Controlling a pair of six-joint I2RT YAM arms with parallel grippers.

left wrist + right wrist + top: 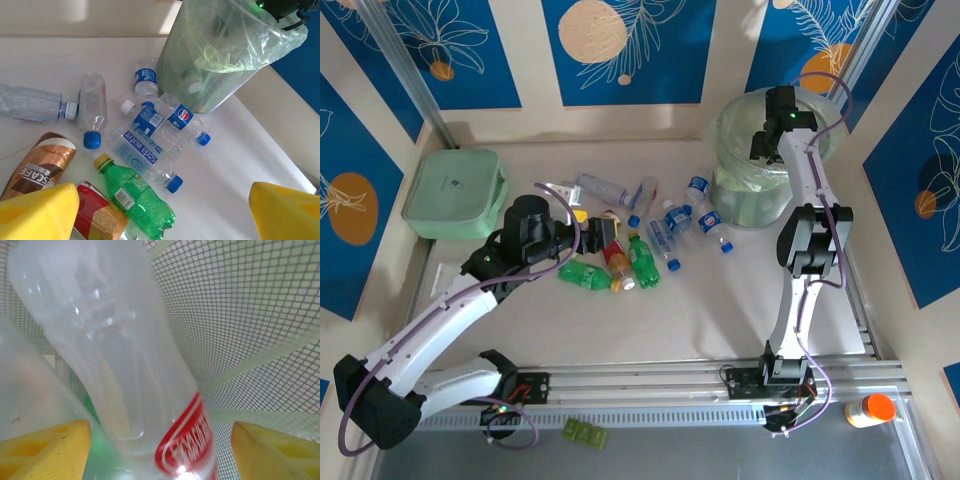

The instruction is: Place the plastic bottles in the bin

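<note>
Several plastic bottles lie scattered mid-table, left of the bin, a round mesh basket with a pale green liner. My left gripper hovers open over them. In the left wrist view its yellow fingers stand wide apart with a green bottle, a red-labelled bottle and a clear soda-water bottle below, and the bin behind. My right gripper reaches into the bin's mouth. Its jaws are open, and a blurred clear bottle with a red label sits loose between them, a gap on each side.
A mint-green lidded box stands at the back left. A small orange-and-white bottle lies off the table's near right corner. A brown coffee bottle lies among the bottles. Blue patterned walls close in the back and sides.
</note>
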